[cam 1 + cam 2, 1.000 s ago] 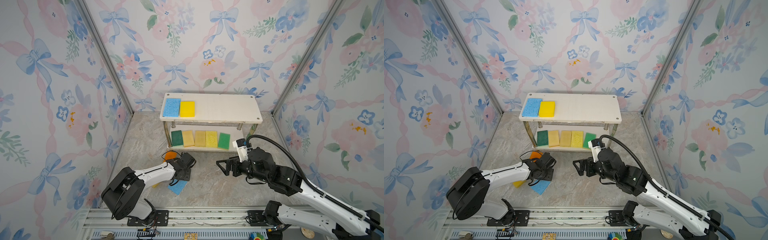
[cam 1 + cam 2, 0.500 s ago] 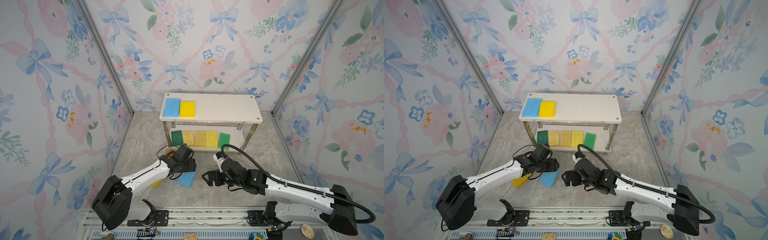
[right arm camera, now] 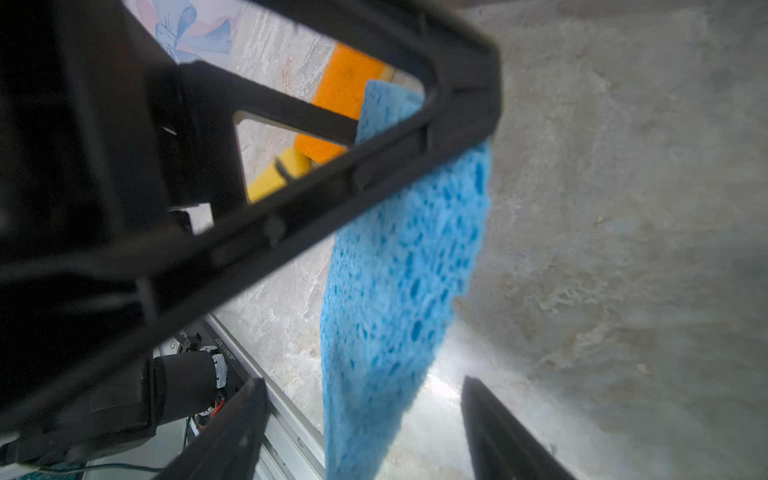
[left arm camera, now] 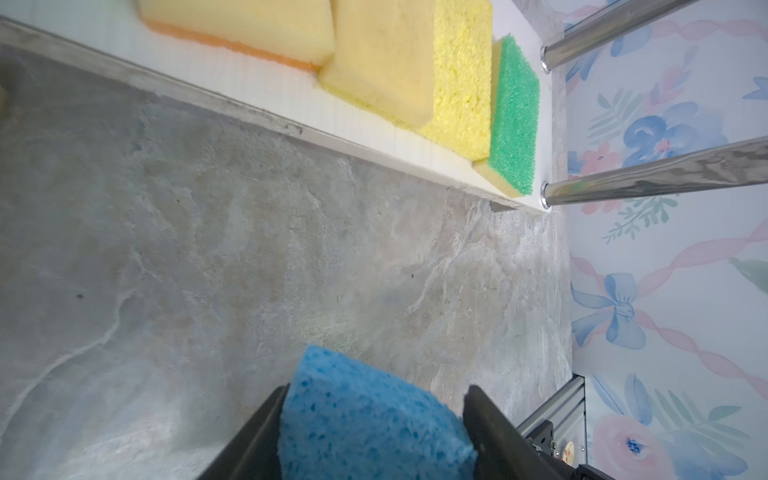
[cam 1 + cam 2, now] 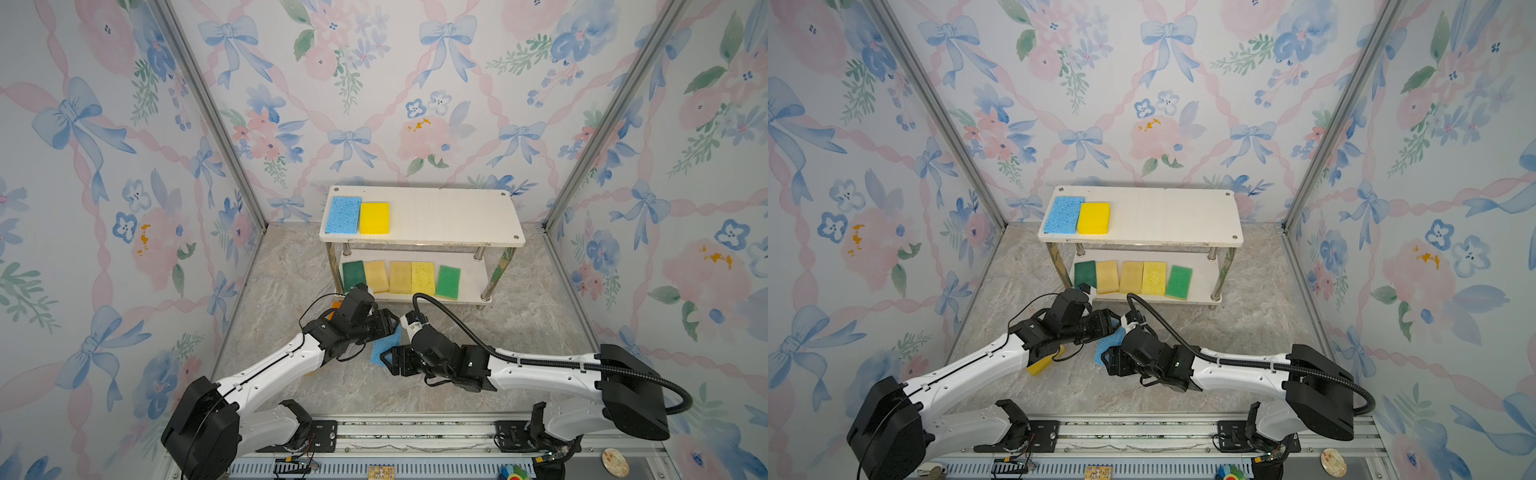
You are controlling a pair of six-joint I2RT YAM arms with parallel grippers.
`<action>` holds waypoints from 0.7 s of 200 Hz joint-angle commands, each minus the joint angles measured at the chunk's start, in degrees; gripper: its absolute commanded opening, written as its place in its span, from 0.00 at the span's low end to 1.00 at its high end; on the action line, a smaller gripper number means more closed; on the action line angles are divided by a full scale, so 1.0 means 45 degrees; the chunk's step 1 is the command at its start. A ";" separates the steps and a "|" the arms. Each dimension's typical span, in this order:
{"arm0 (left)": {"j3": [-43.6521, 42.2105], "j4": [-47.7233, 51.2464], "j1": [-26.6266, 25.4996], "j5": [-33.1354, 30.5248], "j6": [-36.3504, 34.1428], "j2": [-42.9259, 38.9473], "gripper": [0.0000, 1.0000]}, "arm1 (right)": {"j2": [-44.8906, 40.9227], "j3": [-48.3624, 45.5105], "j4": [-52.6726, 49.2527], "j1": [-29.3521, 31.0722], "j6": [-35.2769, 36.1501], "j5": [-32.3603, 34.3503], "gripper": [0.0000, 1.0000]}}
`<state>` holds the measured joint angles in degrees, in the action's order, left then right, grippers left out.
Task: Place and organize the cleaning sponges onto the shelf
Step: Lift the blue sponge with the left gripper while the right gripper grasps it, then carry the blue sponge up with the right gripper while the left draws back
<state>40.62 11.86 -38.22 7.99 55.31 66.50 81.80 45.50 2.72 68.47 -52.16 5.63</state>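
Observation:
A blue sponge [image 4: 365, 415] hangs above the floor, and my left gripper [image 4: 376, 399] is shut on one end of it. In both top views it shows between the two grippers [image 5: 384, 347] [image 5: 1108, 345]. My right gripper [image 3: 362, 381] is open, with a finger on each side of the sponge's [image 3: 399, 291] free end and a gap on both sides. The shelf [image 5: 449, 216] holds a blue sponge [image 5: 343, 215] and a yellow one [image 5: 374, 217] on top. Below lie dark green [image 5: 353, 274], two tan, yellow [image 5: 422, 277] and light green [image 5: 448, 281] sponges.
An orange sponge [image 3: 345, 91] and a yellow sponge [image 5: 1042, 365] lie on the marble floor under my left arm. The metal rail [image 5: 415, 432] with both arm bases runs along the front edge. Papered walls close in the left, right and back.
My left gripper has lifted the blue sponge off the floor and carried it right. My right arm has swung left and lower, and its jaws have narrowed around the sponge's free end.

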 commanded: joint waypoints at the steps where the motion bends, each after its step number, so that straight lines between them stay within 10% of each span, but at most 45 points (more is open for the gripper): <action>1: -0.0199 -0.0223 0.0092 0.0237 0.0326 -0.0199 0.65 | 0.0268 0.0514 0.0285 0.0205 -0.0162 0.0419 0.62; 54: -0.0165 -0.0224 0.0093 0.0290 0.0278 -0.0267 0.67 | 0.0369 0.1094 -0.0491 0.0501 -0.0011 0.0705 0.12; 88: -0.0065 -0.0175 0.0200 0.0489 -0.0006 -0.0741 0.74 | 0.0006 0.1491 -0.1909 0.0696 0.0087 0.1210 0.10; 108: -0.0004 -0.0156 0.0481 0.0862 -0.0319 -0.1361 0.97 | -0.0603 0.1255 -0.2506 0.0703 -0.0010 0.1215 0.11; 140: -0.0052 0.0236 0.1207 0.1585 -0.0941 -0.2829 0.98 | -0.2092 0.0960 -0.4298 0.0703 0.0444 0.1370 0.13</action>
<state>40.49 11.86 -34.63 11.97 54.35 58.04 77.84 50.22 -8.21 71.00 -52.29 9.96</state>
